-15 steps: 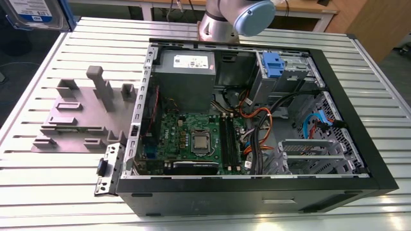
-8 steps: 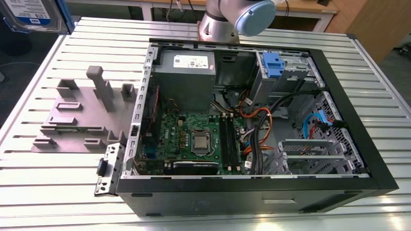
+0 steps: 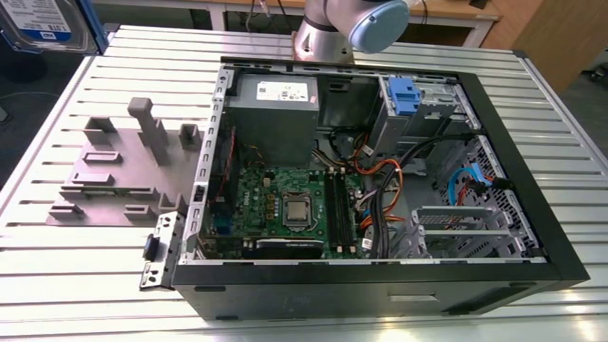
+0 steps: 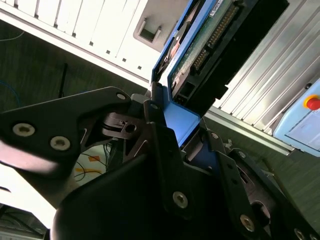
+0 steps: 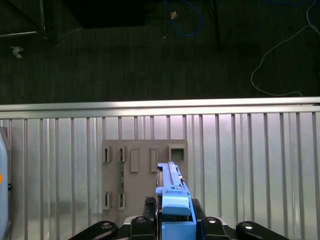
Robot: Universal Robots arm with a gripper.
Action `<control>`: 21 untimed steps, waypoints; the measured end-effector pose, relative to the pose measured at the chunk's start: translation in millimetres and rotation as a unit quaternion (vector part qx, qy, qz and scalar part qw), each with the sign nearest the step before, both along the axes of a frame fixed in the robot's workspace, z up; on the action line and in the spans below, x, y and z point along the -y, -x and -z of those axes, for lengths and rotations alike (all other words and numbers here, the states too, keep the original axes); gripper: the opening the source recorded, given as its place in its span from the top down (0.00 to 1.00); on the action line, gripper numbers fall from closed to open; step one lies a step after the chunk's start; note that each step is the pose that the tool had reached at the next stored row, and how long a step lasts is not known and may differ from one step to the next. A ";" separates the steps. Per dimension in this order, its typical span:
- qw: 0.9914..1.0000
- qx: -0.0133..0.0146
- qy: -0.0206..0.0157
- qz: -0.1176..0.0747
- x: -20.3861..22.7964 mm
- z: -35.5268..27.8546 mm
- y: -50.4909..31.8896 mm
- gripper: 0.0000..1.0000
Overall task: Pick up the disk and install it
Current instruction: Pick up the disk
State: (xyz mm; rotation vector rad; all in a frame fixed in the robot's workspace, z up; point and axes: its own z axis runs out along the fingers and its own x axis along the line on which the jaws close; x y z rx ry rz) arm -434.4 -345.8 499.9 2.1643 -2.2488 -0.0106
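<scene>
Gripper pinches the disk by its blue frame, raised near the table's corner. Advised: carry level, grip firm, clear the computer case wall.

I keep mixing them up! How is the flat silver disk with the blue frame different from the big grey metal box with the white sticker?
The flat silver disk with the blue frame is clamped in the gripper, outside the black computer case; the grey metal box with the white sticker sits inside it. The disk is thin with blue edges; the box is thick and plain grey. Both are rectangular and carry a label.
</scene>
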 end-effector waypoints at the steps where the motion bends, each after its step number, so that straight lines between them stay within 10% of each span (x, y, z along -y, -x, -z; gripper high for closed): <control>1: 1.000 0.000 0.000 0.000 0.2 0.0 0.0 0.63; 21: 1.000 0.000 0.000 0.000 0.5 0.8 -6.4 0.63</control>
